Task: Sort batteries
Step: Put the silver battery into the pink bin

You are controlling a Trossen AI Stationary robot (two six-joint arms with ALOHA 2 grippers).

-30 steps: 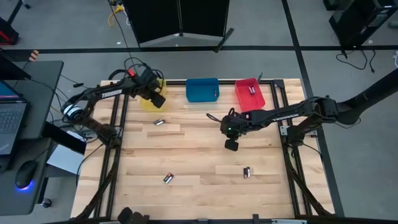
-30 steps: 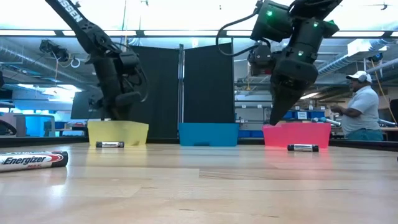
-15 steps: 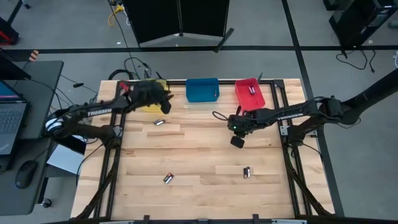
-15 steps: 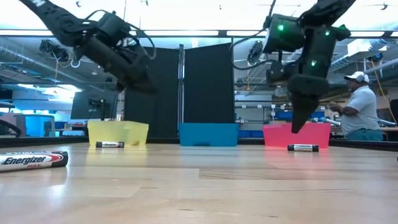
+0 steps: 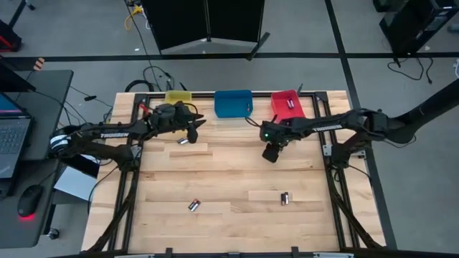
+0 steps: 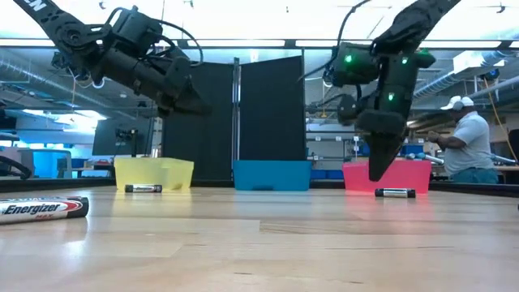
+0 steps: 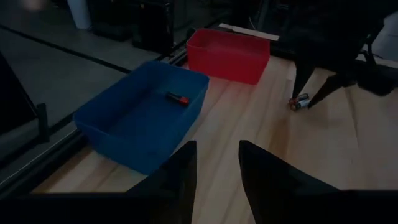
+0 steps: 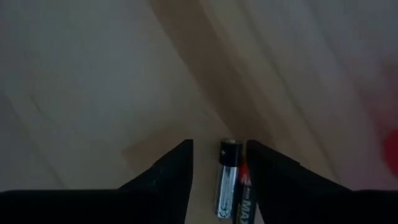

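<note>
My right gripper (image 8: 217,148) points down, open, just above the table in front of the red bin (image 5: 288,109). Its fingers stand on either side of two batteries that lie side by side on the wood (image 6: 395,192); in the low view the fingertips (image 6: 375,172) hang a little above them. My left gripper (image 5: 196,124) floats high near the yellow bin (image 5: 179,97), almost level, open and with nothing in it (image 7: 217,149). Other batteries lie on the table (image 5: 183,141), (image 5: 193,206), (image 5: 285,198).
The blue bin (image 7: 143,112) holds one battery (image 7: 177,98), and the red bin (image 7: 229,55) stands beside it. A big Energizer battery (image 6: 40,208) lies close to the low camera. A person (image 6: 469,138) stands behind the table on the right.
My left gripper has left the yellow bin, gone toward the table's right and near side, and tipped up from pointing down to almost level. My right gripper has gone toward the far edge and the red bin and sunk close over the batteries there.
</note>
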